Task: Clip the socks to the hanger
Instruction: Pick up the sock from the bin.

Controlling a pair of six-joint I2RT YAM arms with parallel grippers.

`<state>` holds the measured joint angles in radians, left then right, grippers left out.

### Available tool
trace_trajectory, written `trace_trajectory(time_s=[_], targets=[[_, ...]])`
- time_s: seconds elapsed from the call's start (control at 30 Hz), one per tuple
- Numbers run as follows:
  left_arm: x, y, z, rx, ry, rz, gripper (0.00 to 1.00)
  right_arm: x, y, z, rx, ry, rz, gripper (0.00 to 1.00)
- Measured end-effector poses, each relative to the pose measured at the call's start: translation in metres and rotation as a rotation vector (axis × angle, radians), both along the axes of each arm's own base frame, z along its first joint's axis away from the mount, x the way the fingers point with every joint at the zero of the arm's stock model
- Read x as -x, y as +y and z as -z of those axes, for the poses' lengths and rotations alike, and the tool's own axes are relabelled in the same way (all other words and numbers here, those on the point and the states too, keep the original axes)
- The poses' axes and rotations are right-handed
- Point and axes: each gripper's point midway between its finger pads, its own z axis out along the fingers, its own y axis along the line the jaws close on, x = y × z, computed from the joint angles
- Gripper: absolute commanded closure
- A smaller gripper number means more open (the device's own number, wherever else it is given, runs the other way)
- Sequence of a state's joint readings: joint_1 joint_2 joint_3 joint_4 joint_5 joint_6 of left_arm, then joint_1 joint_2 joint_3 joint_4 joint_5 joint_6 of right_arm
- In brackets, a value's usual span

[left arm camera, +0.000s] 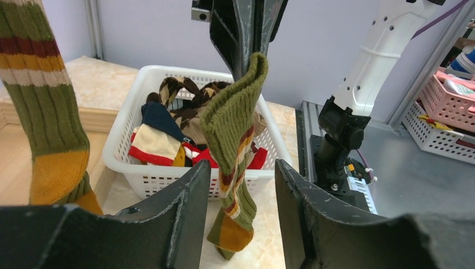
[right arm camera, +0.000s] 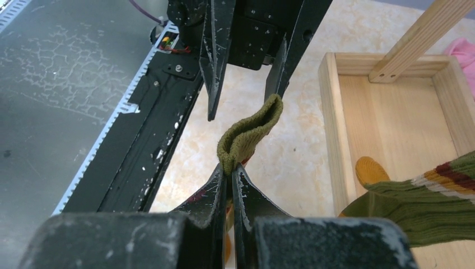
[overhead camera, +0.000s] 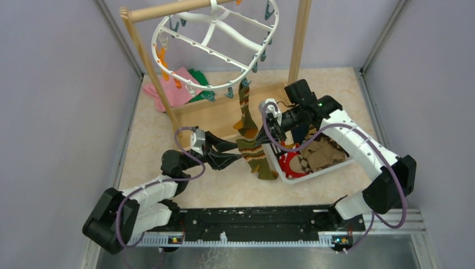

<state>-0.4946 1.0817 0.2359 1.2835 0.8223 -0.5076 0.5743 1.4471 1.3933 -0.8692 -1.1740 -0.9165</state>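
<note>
The white oval hanger [overhead camera: 213, 42] with teal and orange clips hangs from a wooden pole at the back. One olive striped sock [overhead camera: 245, 109] hangs from a front clip; it also shows in the left wrist view [left arm camera: 47, 112] and the right wrist view [right arm camera: 425, 204]. My right gripper [overhead camera: 262, 136] is shut on the cuff of a second olive striped sock [right arm camera: 249, 131], which dangles above the table [left arm camera: 235, 145]. My left gripper [left arm camera: 242, 174] is open, its fingers on either side of this sock's cuff edge without touching it. More socks lie in the white basket [overhead camera: 278, 168].
The wooden rack's base tray [overhead camera: 218, 115] and uprights stand behind the grippers. Pink and green cloths [overhead camera: 176, 84] lie at the back left. The basket [left arm camera: 168, 73] sits just right of the held sock. The black base rail [overhead camera: 252, 224] runs along the near edge.
</note>
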Motion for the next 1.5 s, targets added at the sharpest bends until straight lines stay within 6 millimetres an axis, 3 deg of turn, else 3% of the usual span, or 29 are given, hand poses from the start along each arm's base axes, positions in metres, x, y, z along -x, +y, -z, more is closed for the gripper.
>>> trace_trajectory(time_s=[0.47, 0.57, 0.7, 0.93, 1.23, 1.5], targets=[[-0.002, -0.005, -0.003, 0.048, 0.035, 0.035, 0.69, -0.001, 0.001, -0.002, 0.007, 0.018, 0.005, 1.00], [-0.003, -0.007, 0.000, 0.044, 0.070, 0.050, 0.79, -0.003, 0.003, -0.004, 0.006, 0.025, 0.010, 1.00], [-0.003, -0.010, 0.009, 0.031, 0.127, 0.069, 1.00, -0.006, 0.004, -0.007, 0.001, 0.027, 0.016, 1.00], [-0.005, -0.009, 0.007, 0.038, 0.116, 0.055, 1.00, -0.009, 0.006, -0.005, 0.009, 0.042, 0.026, 0.99], [-0.001, 0.011, -0.034, 0.082, -0.183, -0.096, 1.00, -0.014, 0.005, -0.003, 0.034, 0.031, 0.050, 0.66], [-0.010, 0.017, -0.025, -0.074, -0.362, -0.192, 1.00, -0.032, 0.001, -0.022, 0.108, -0.076, 0.084, 0.41]])
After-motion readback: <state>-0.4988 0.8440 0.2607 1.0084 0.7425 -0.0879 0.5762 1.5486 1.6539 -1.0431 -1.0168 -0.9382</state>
